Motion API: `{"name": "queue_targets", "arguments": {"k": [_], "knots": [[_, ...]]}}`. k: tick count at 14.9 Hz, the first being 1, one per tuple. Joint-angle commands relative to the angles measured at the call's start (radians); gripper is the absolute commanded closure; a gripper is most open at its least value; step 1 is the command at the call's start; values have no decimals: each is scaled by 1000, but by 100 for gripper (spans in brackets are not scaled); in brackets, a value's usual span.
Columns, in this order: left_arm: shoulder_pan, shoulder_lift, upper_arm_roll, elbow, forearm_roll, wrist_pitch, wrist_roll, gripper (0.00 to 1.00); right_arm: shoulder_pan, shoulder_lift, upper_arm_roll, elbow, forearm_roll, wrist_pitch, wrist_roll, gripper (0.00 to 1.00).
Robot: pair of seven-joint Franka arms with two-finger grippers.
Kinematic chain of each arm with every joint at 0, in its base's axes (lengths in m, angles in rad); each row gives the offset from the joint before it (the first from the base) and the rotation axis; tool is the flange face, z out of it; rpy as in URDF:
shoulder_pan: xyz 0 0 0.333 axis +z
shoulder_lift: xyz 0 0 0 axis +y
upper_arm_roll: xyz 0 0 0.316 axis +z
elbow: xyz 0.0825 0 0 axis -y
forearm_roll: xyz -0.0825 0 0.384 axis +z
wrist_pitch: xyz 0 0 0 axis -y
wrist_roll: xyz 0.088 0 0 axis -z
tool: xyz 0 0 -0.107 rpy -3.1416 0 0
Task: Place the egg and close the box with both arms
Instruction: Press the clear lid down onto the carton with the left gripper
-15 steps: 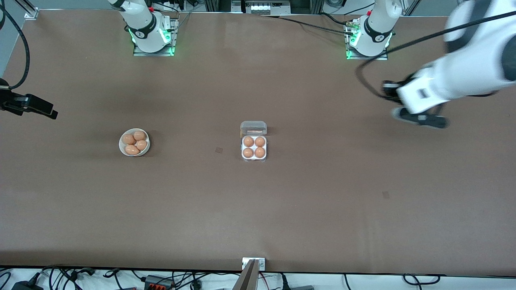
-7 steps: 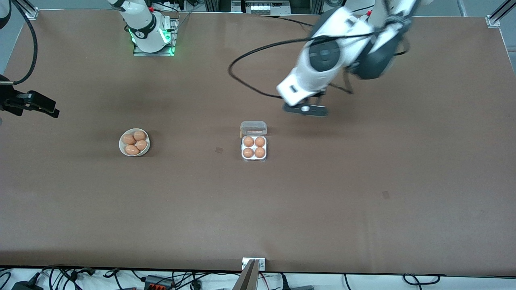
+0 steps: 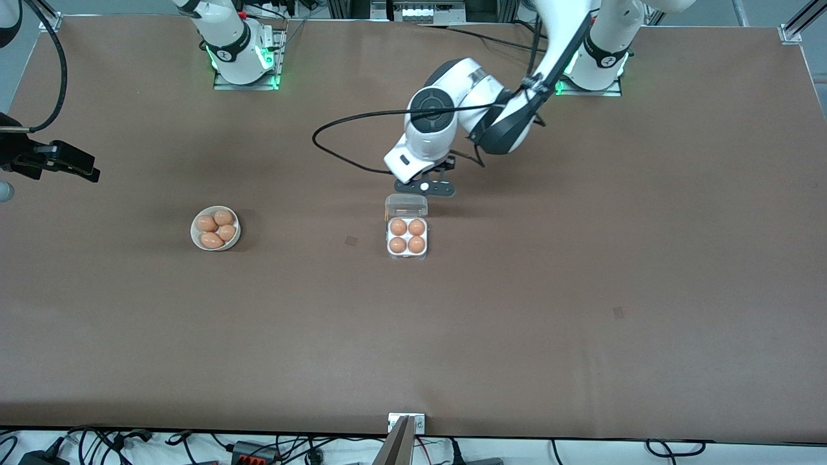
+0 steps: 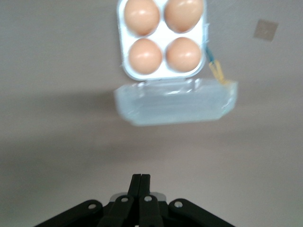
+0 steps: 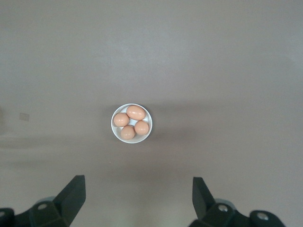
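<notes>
The clear box [image 3: 407, 250] sits mid-table with its lid [image 3: 406, 205] folded back open. Each cell holds an orange-brown egg [image 3: 398, 227]. My left gripper [image 3: 424, 187] hangs shut and empty over the bare table just past the lid's free edge. In the left wrist view its fingertips [image 4: 141, 176] press together, with the lid [image 4: 175, 101] and the filled box [image 4: 163, 33] ahead of them. My right gripper [image 3: 71, 165] waits open and empty above the right arm's end of the table. In the right wrist view the right gripper [image 5: 137, 182] has wide-apart fingers.
A white bowl [image 3: 193, 231] with several more eggs stands toward the right arm's end of the table, level with the box; it also shows in the right wrist view [image 5: 148, 116]. A black cable [image 3: 336, 152] loops off the left arm above the table.
The left arm has swung in from the left arm's end of the table to the box, gripper still shut. The right gripper has barely shifted.
</notes>
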Motion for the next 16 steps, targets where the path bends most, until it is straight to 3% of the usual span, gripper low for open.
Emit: {"name": "queue_targets", "arguments": {"k": [1, 3, 5, 10, 16], "knots": [[-20, 49, 12, 15, 7, 137, -35, 99, 3, -10, 5, -1, -11, -9, -10, 0], [-31, 74, 20, 15, 10, 220, -32, 99, 3, -10, 5, -1, -11, -9, -8, 0], [-27, 82, 32, 31, 100, 271, -31, 99, 17, -10, 5, 0, -11, -9, -10, 0], [46, 48, 35, 66, 160, 268, -32, 99, 17, -12, 5, 0, -8, -16, -10, 0], [131, -82, 42, 84, 166, -159, 109, 97, 17, -10, 5, 0, -6, -15, -10, 0]]}}
